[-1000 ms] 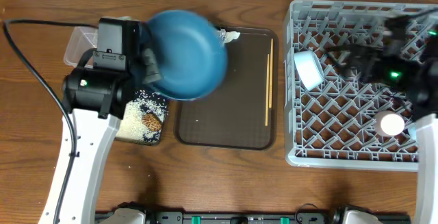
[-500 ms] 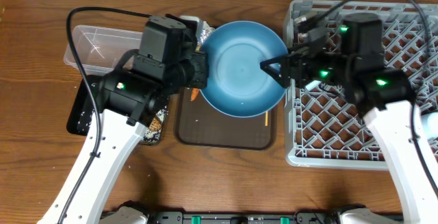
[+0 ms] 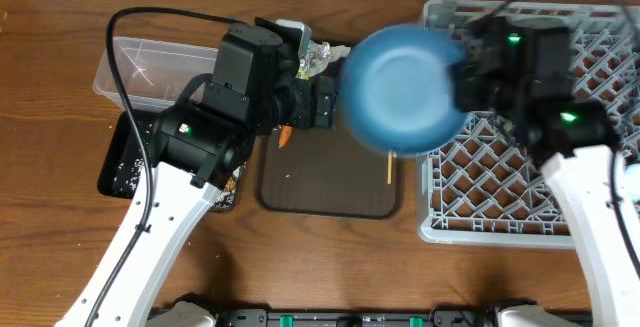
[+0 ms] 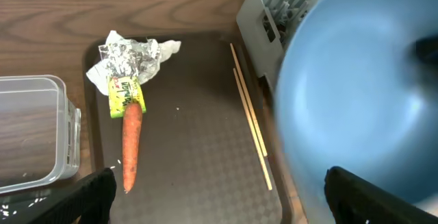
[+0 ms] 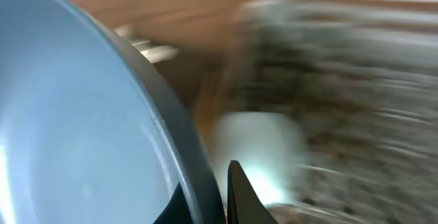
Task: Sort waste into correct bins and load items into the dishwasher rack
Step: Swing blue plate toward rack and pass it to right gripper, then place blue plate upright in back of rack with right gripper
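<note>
The large blue plate (image 3: pixel 400 92) hangs tilted over the brown tray's right side and the rack's left edge. My right gripper (image 3: pixel 460 85) is shut on its right rim; the right wrist view shows the plate (image 5: pixel 75 128) with its edge pinched at the gripper (image 5: pixel 209 193). My left gripper (image 3: pixel 328 105) stands open just left of the plate, nothing between its fingers (image 4: pixel 89 196). Below it lie the carrot (image 4: pixel 132 142), the crumpled wrapper (image 4: pixel 133 56) with its yellow packet (image 4: pixel 126 94), and the chopsticks (image 4: pixel 250 121). The grey rack (image 3: pixel 520 157) is at right.
A clear tub (image 3: pixel 150 67) sits at the far left, with the black tray (image 3: pixel 118 165) holding rice grains in front of it. The brown serving tray (image 3: pixel 330 182) lies in the middle. A blurred white bowl (image 5: pixel 256 148) rests in the rack.
My left gripper opened and let go of the plate. My right gripper closed on the plate's rim and carried it to the right, toward the rack.
</note>
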